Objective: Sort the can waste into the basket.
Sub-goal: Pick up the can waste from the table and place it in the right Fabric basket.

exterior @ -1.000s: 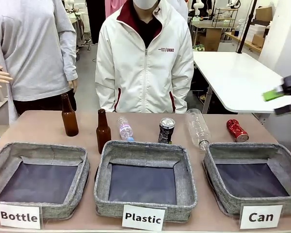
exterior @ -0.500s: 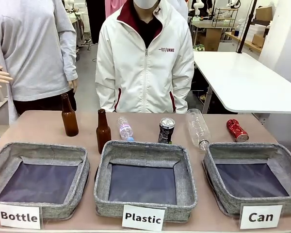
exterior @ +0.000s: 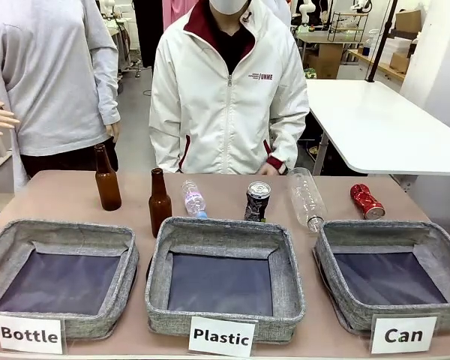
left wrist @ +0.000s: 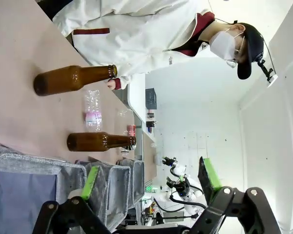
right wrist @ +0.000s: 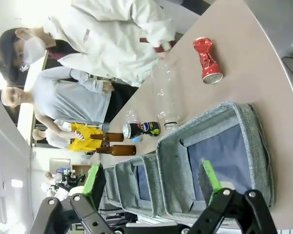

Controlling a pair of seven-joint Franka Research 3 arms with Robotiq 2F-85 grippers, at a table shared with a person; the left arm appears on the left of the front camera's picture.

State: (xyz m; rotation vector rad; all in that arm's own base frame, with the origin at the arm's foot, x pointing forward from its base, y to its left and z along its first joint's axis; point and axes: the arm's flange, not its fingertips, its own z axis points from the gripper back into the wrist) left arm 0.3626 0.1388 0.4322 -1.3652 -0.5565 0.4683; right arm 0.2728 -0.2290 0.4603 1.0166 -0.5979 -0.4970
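left tool (left wrist: 150, 179): wide open, nothing in it, hanging over the left end of the tabletop (exterior: 60, 195).
right tool (right wrist: 151, 181): same deal, fingers spread wide and empty, up above the near right corner.
cans: black can (exterior: 257, 201) stands mid-tabletop, just past the far wall of the Plastic basket (exterior: 225, 226). The red can (exterior: 367, 201) lies on its side far right, just beyond the Can basket (exterior: 435, 232), which has nothing in it.
worry 1: the black can has the big clear bottle (exterior: 306, 196) lying close on its right. I reckon a sloppy approach nudges that bottle into a roll, or tips the can.
worry 2: the red can is crushed in the middle, so the pads might seat unevenly and it could squirt out.
worry 3: the person's hand (exterior: 268, 169) sits at the far edge behind the black can.
view diffs: the front view gives me the card (exterior: 402, 334) labels. The right wrist view shows the red can's dent and the basket floor, and the left wrist view gives me the brown bottles (left wrist: 71, 80) up close.
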